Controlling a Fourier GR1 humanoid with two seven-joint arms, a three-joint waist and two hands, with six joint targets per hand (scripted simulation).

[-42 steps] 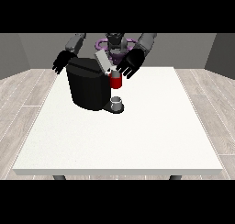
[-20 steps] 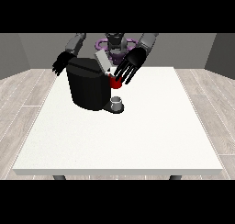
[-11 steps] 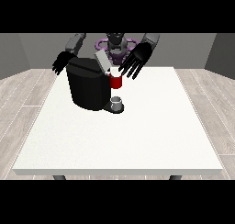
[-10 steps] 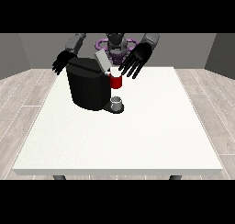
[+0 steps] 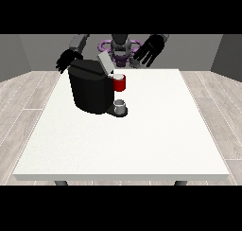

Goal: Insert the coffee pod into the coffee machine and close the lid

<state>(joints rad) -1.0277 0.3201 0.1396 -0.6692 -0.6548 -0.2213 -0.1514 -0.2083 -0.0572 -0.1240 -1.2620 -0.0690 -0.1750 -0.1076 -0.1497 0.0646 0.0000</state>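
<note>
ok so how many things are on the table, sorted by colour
black: 1, the coffee machine
red: 1, the red thing at the machine
grey: 1, a grey thing on the machine's base
total: 3 on the white table

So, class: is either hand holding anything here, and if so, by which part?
Nothing is held. The hand at the view's right is raised with fingers spread; the hand at the view's left hangs behind the coffee machine.

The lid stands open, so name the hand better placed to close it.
Probably the robot's left, the hand at the view's right: it hangs open, up beside the raised lid, with nothing between. The other hand sits behind the coffee machine.
</note>
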